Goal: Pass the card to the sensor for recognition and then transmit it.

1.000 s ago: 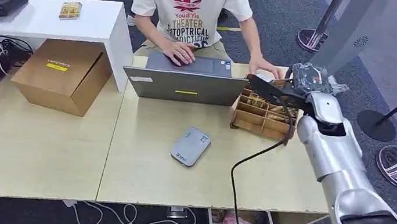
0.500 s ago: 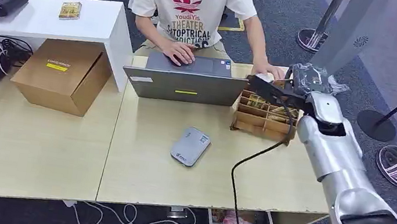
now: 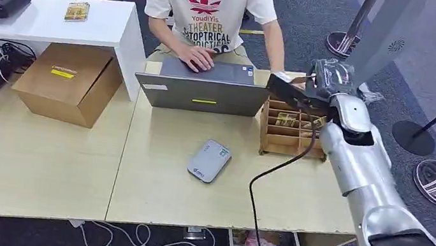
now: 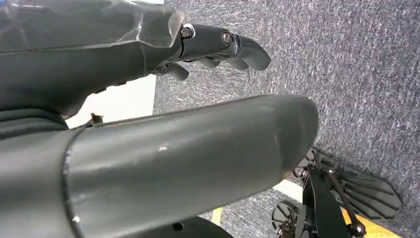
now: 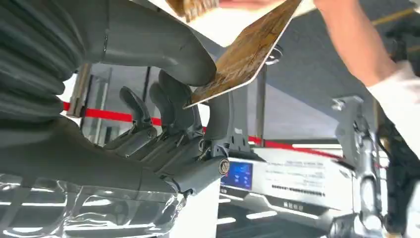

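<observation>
Fingers (image 5: 218, 116) and thumb pinching card (image 5: 242, 54)

1 laptop (image 3: 206, 89), 2 tables (image 3: 163, 173)

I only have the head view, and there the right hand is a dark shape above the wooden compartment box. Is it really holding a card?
Observer: Yes. The right wrist view shows the right hand pinching a brown mottled flat card between its thick grey thumb and its darker fingers.
Operator: Is anyone close to the card?
Observer: The person's bare forearm passes just beyond the card. I cannot tell whether anything touches it.
Operator: And the left hand?
Observer: The left wrist view shows the left hand hanging over the grey carpet and holding nothing.
</observation>
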Controlling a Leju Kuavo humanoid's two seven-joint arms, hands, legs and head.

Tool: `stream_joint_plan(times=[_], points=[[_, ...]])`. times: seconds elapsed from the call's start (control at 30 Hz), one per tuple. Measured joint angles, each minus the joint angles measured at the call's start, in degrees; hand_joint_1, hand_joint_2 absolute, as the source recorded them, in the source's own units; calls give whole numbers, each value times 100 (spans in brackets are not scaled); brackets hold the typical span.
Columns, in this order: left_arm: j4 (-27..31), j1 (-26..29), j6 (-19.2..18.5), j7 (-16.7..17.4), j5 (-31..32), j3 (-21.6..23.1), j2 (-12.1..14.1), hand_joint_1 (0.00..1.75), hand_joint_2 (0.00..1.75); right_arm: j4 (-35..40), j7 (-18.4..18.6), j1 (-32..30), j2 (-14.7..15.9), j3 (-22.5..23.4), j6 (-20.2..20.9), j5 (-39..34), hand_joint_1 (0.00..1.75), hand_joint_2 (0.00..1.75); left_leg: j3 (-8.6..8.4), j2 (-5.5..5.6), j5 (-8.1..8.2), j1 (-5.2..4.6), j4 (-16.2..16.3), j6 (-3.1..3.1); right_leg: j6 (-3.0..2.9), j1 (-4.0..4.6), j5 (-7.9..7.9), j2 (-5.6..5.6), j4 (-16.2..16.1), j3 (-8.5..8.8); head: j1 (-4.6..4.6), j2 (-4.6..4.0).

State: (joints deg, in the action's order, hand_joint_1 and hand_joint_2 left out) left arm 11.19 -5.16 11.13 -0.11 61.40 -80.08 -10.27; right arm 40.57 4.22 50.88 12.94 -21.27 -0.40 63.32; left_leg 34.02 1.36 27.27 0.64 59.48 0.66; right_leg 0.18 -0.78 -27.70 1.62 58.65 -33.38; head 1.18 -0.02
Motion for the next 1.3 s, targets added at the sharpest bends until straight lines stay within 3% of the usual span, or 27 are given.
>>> stream_joint_plan(times=[0.13,0.5,0.53,0.73,0.87,1.0,1.1,1.3], points=[[0,-4,0,-35,-9,0,-4,0,0,116,33,17,-133,0,-124,-33,148,175,0,1,0,0,0,0,0,0,0,0,0,0,0,0],[0,-11,35,-59,-59,0,-20,0,0,302,35,49,-525,0,-225,-72,150,175,-1,0,0,0,0,0,0,0,0,0,0,0,0,0],[0,-11,35,-59,-59,0,-24,0,0,317,37,49,-553,0,-253,-72,157,175,-1,0,0,0,0,0,0,0,0,0,0,0,0,0],[0,-10,39,-31,-90,0,-28,0,0,463,9,33,-723,-2,-402,-76,145,175,0,-1,0,0,0,0,0,0,0,1,0,0,0,0],[0,-13,37,2,-72,0,-39,0,0,597,-4,-19,-828,-2,-573,-59,148,175,-2,0,0,0,0,0,0,0,0,2,-1,0,0,0],[0,-10,39,4,-70,0,-57,0,0,697,-11,-79,-868,-2,-647,-52,157,175,-1,0,0,0,0,0,0,0,0,1,0,0,0,0],[0,-8,-20,-22,11,0,-55,0,0,756,2,-134,-865,24,-728,-55,150,175,-4,-2,0,0,1,0,0,-1,0,3,-2,-2,0,0],[0,-4,-243,-120,328,188,-22,0,0,1108,-7,-676,-520,300,-1058,-146,155,175,-1,14,0,0,2,0,0,-1,-1,-10,-4,4,0,0]])
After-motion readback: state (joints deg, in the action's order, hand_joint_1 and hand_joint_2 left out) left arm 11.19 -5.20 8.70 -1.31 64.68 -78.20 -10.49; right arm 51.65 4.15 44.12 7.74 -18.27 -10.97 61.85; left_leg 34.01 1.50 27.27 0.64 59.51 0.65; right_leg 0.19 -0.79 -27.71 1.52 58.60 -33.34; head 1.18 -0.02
